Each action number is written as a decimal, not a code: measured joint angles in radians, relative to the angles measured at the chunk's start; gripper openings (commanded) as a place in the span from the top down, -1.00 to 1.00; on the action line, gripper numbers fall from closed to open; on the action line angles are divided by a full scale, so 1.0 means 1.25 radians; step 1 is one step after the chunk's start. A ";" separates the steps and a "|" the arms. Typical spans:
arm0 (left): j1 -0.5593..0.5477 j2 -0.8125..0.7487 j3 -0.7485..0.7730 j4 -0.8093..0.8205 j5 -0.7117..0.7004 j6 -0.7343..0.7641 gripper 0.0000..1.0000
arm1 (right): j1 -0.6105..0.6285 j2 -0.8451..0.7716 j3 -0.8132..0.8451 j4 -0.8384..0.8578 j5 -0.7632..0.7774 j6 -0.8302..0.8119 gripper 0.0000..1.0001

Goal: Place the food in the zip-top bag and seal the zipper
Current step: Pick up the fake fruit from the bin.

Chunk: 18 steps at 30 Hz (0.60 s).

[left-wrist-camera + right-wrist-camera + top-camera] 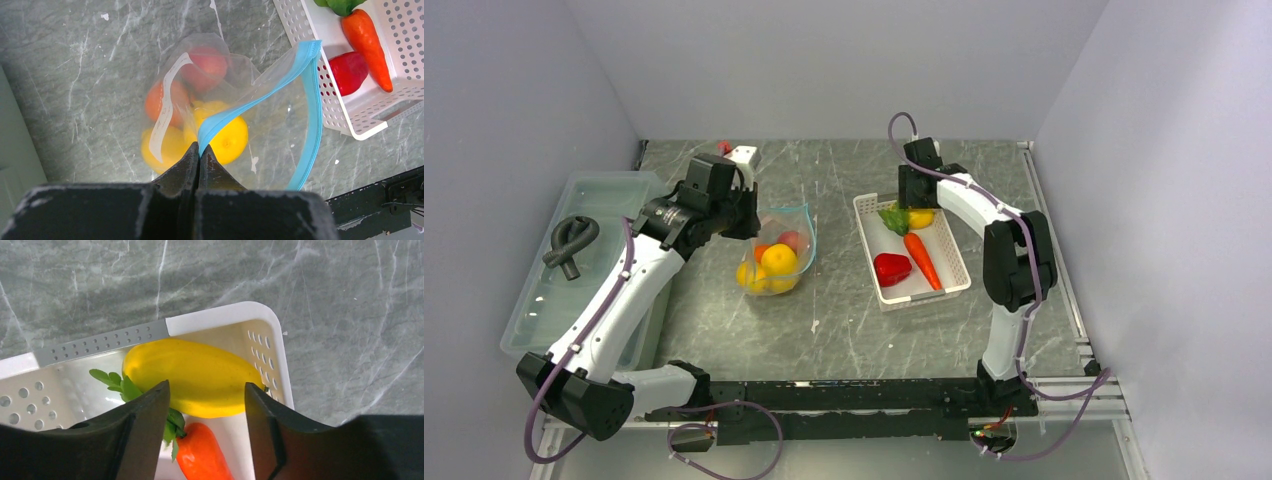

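Left gripper (199,151) is pinching the bag (280,120) open while the right gripper (206,387), fingers wide, is straddling the yellow fruit (190,365), needing to close.

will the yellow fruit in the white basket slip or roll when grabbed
Likely slippery: the yellow fruit looks smooth and glossy. Its rounded oblong shape may roll, though the basket wall beside it could stop it.

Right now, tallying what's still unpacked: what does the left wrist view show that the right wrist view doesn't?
Only left wrist: the zip-top bag holding round fruits, its zipper pinched by the shut left pincer, and the red pepper. Only right wrist: a long yellow fruit under the open right pincer. Both: the white basket, carrot and green leaves.
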State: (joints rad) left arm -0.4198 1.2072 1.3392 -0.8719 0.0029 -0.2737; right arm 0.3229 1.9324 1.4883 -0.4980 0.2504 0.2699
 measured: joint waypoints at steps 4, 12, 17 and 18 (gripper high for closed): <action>0.003 0.001 0.000 0.000 0.000 0.000 1.00 | 0.000 0.006 0.006 -0.004 -0.002 -0.009 -0.47; 0.007 0.001 0.000 0.000 0.001 0.000 1.00 | 0.000 0.024 0.015 -0.014 -0.017 -0.025 -0.60; 0.009 0.001 -0.009 0.005 0.001 0.000 1.00 | 0.000 0.030 0.015 -0.014 -0.033 -0.029 -0.73; 0.009 0.001 -0.009 0.005 0.001 0.000 1.00 | 0.000 0.030 0.015 -0.014 -0.035 -0.030 -0.76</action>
State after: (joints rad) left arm -0.4088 1.2079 1.3281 -0.8654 0.0040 -0.2733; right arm 0.3229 1.9697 1.5074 -0.5152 0.2070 0.2329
